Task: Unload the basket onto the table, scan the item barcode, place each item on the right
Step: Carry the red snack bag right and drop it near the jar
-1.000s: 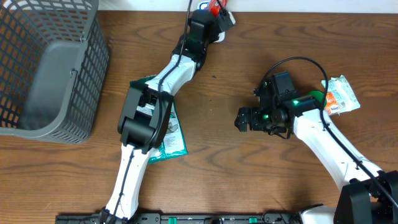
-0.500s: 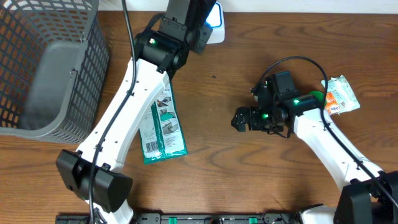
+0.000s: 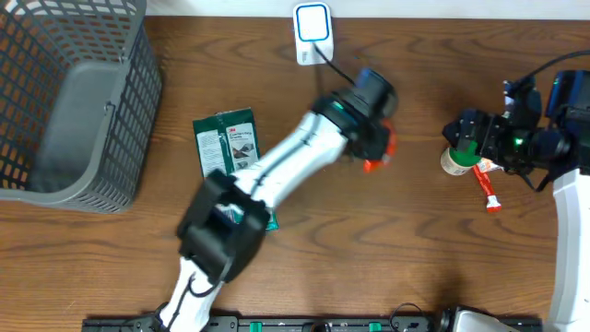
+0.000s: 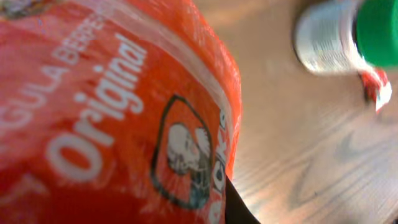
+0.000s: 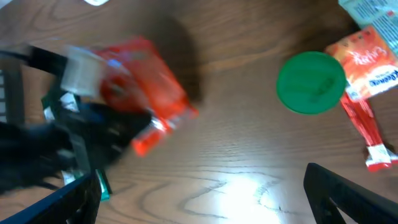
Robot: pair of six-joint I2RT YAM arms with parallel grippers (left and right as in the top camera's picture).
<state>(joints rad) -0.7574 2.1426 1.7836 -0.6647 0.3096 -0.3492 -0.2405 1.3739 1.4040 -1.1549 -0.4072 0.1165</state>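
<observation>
A grey basket (image 3: 143, 101) stood at the left end of the counter (image 3: 387, 249), with a green packet (image 3: 226, 138) lying flat beside it. The white scanner (image 3: 312, 23) sat at the far edge. Right of centre, well apart from the scanner, the left pincer (image 3: 373, 149) was pinching the orange packet (image 3: 372, 166) marked "Original". Further right, a green-capped bottle (image 3: 450, 163) and a red sachet (image 3: 489, 189) sat by the right pincer (image 3: 464, 129), whose jaws were spread around nothing.
</observation>
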